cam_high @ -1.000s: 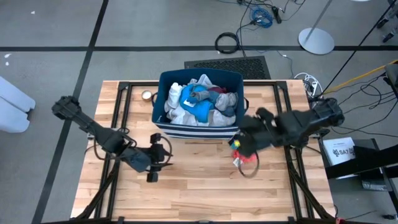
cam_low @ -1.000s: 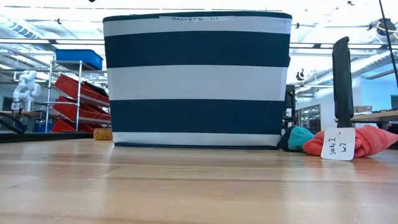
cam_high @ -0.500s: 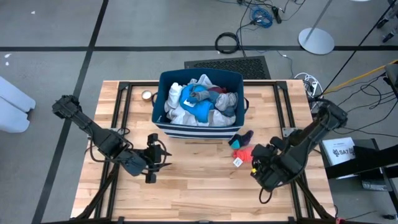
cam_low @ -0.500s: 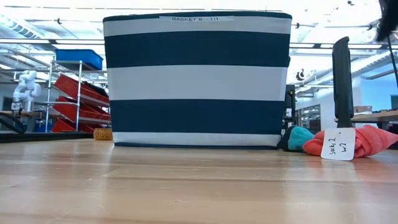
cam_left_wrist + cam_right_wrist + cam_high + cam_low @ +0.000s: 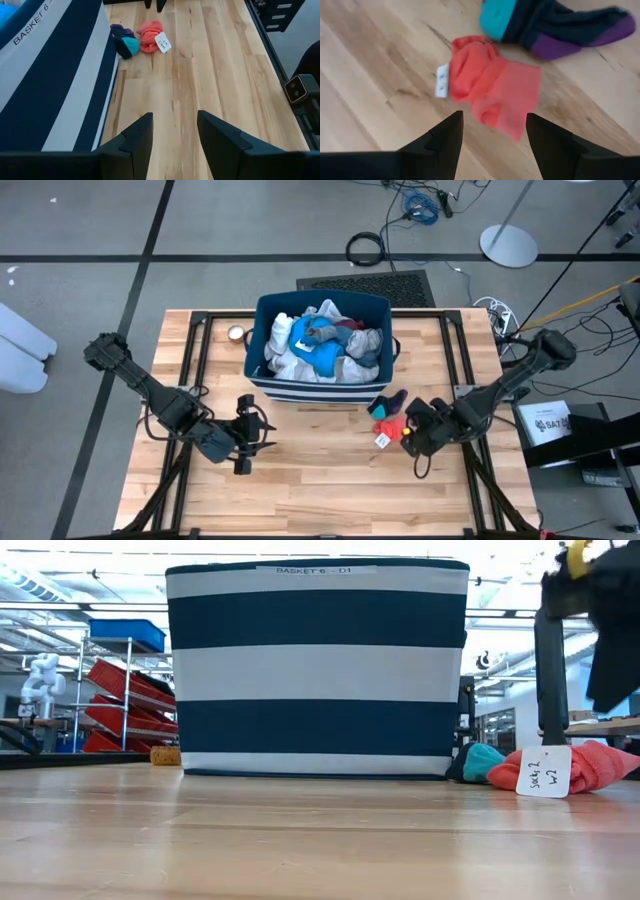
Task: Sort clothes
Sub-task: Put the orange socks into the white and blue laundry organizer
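Note:
A red-pink sock [image 5: 492, 87] with a white tag [image 5: 441, 80] lies flat on the table. A navy sock with a teal and a purple end [image 5: 552, 22] lies beside it, between it and the navy-and-white striped bin [image 5: 320, 385]. In the high view the red-pink sock [image 5: 391, 426] and the navy sock [image 5: 389, 401] lie just right of the bin's near right corner. The bin holds white, teal-blue, grey and maroon clothes [image 5: 322, 340]. My right gripper [image 5: 492, 135] is open above the red-pink sock's near edge [image 5: 412, 432]. My left gripper [image 5: 175, 132] is open and empty near the bin's left front [image 5: 246, 437].
A small tan round thing [image 5: 236, 333] sits left of the bin at the far side. Bare wood lies in front of the bin [image 5: 320, 470]. Black frame rails [image 5: 196, 370] run along the table's left and right sides.
My right gripper has drawn back from over the socks toward the table's near right, then come back toward the red-pink sock. The socks have stayed where they were.

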`<move>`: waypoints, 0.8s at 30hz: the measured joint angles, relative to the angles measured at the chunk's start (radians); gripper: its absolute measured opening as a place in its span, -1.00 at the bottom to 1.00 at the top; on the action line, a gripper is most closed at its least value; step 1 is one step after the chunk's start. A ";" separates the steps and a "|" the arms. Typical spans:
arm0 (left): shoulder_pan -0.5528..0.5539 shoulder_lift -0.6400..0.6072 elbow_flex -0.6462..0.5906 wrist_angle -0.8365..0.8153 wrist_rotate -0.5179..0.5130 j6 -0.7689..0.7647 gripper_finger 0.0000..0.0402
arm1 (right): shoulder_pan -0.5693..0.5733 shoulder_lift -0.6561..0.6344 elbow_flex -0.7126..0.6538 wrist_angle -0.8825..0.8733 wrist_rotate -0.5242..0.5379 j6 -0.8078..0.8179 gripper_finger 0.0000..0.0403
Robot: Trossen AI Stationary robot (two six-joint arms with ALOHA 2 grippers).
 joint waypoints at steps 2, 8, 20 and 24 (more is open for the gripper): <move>0.000 0.000 0.000 0.000 0.000 0.000 -0.18 | -0.025 -0.002 -0.034 0.041 -0.008 -0.009 0.01; 0.000 0.000 0.000 0.000 0.000 0.000 -0.18 | -0.094 -0.002 -0.074 0.114 -0.004 -0.056 0.01; 0.000 0.000 0.000 0.000 0.000 0.001 -0.18 | -0.185 0.175 -0.074 0.236 -0.127 -0.151 0.01; 0.000 0.000 0.000 -0.001 0.000 0.001 -0.18 | -0.198 0.246 -0.072 0.275 -0.173 -0.187 0.01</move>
